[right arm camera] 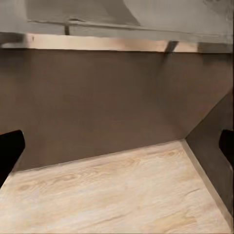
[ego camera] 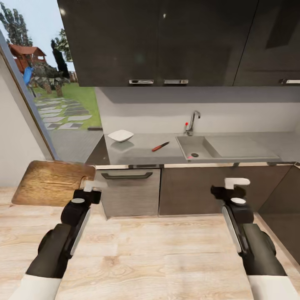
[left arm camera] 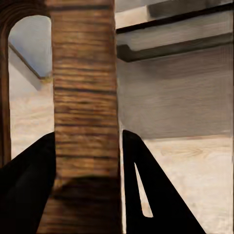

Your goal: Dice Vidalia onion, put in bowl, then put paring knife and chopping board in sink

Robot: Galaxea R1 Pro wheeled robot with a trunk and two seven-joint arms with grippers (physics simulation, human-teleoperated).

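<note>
1. The left gripper (ego camera: 88, 186) is clamping the chopping board (ego camera: 52, 182) by its edge, held flat.
2. The right gripper (ego camera: 236, 182) is hanging wide open, empty.
3. Beyond, on the countertop (ego camera: 141, 151), the paring knife (ego camera: 160, 146) is lying left of the sink (ego camera: 196, 146), the bowl (ego camera: 121, 135) farther left.

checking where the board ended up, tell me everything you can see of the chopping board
The chopping board is a dark brown wooden rectangle with clear grain and rounded corners. It is off the countertop, held in the air roughly level, at the robot's left, over the light wood floor. The left gripper grips it at its near right corner; the left wrist view shows the board's banded wood running between the two dark jaws, closed on it. Nothing lies on it, and nothing else touches it.
</note>
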